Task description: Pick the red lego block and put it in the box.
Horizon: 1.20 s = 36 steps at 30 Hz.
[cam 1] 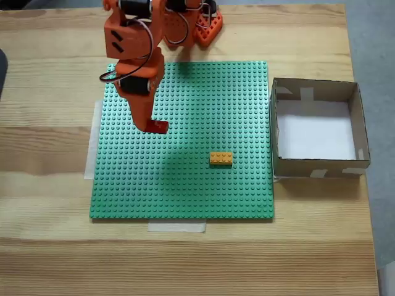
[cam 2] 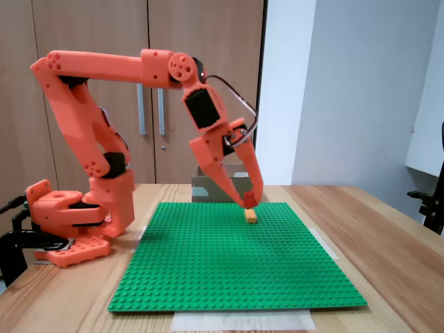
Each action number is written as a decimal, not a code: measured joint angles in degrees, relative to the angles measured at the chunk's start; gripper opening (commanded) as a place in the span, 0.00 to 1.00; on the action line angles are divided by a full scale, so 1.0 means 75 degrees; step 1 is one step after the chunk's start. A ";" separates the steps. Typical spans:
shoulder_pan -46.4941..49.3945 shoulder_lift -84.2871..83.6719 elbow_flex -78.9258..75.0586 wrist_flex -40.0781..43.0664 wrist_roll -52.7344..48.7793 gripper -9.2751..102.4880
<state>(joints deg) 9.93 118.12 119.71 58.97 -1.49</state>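
Gripper pinches the red block, lifted clear above the baseplate for carrying. Box sits empty beside the baseplate; orange brick rests on it.

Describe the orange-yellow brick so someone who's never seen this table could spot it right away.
Start at the big green studded baseplate in the middle of the wooden table. In a fixed view from above, the orange-yellow brick sits alone on it, toward the cardboard box. It lies flat on the studs, untouched, while the red lego block is held in the gripper.
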 measured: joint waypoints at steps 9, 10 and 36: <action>-0.0762 0.0199 0.0000 0.0188 0.0000 0.08; -0.0902 0.0199 0.0000 0.0234 0.0000 0.08; -0.4207 0.0199 -0.1711 0.1617 0.0199 0.07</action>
<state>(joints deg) -21.62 119.62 106.88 71.10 0.00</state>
